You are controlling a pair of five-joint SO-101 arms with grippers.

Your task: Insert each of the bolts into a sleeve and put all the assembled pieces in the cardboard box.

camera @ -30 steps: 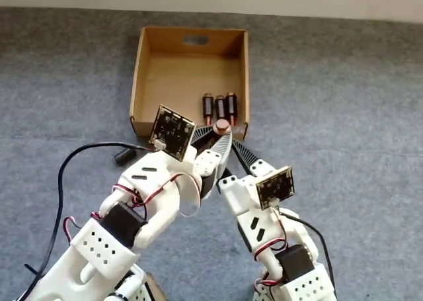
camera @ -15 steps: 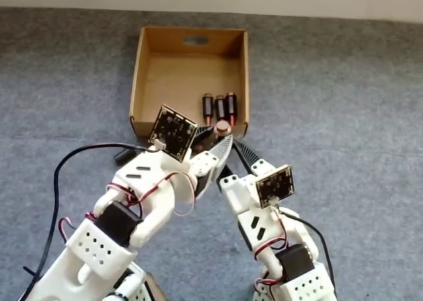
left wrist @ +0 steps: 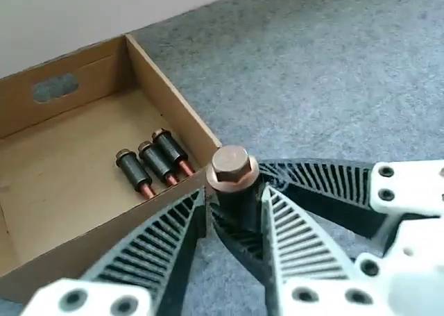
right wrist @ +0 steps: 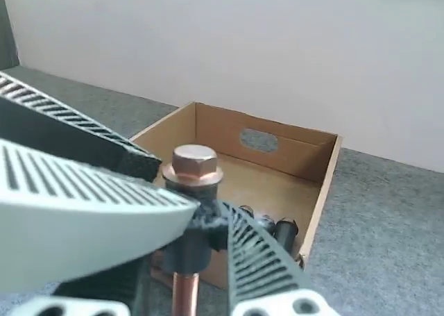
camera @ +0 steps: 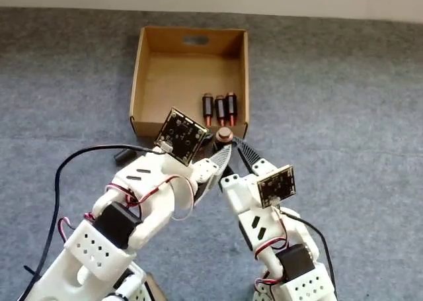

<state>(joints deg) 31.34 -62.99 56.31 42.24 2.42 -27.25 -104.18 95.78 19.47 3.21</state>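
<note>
Bolt (right wrist: pixel 196 166) stands upright in sleeve (right wrist: pixel 187 252), head up.

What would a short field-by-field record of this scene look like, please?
box: cardboard box, open top, on grey carpet
in box: three assembled pieces, side by side near the front wall
held piece: bolt in sleeve, upright, by the box's front wall
left gripper: part open, letting go of the held piece
right gripper: shut on the same piece
</note>
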